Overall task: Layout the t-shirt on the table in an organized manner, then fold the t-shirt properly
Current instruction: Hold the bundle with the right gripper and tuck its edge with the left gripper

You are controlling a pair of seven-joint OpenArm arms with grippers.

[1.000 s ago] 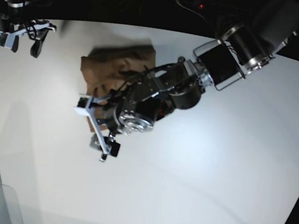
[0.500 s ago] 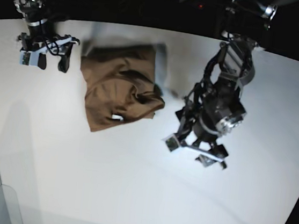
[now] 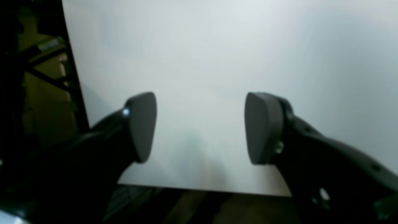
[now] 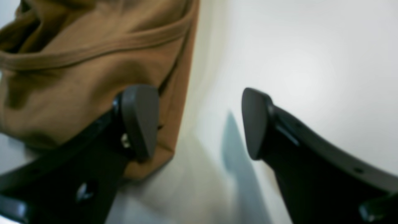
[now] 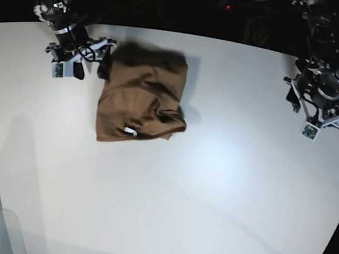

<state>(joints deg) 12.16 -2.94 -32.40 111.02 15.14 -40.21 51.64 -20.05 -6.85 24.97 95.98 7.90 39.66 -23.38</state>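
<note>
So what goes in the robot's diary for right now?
t-shirt: bunched on table | right gripper: open, beside it | left gripper: open, empty

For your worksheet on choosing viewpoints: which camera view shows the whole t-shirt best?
The base view: the t-shirt lies crumpled on the table, its whole outline and white tag visible. The right wrist view shows only part of it, close up, beside the open right pincer. The left wrist view shows none of it.

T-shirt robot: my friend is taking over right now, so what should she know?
Left gripper: open, empty, over bare table near its edge, far from the shirt.
Right gripper: open, holding nothing, at the t-shirt's edge; one finger is in front of the cloth.
T-shirt: bunched in a rumpled heap on the table, small white tag showing.
Done: nothing tidy yet.
Left: spread it flat, then fold.
</note>
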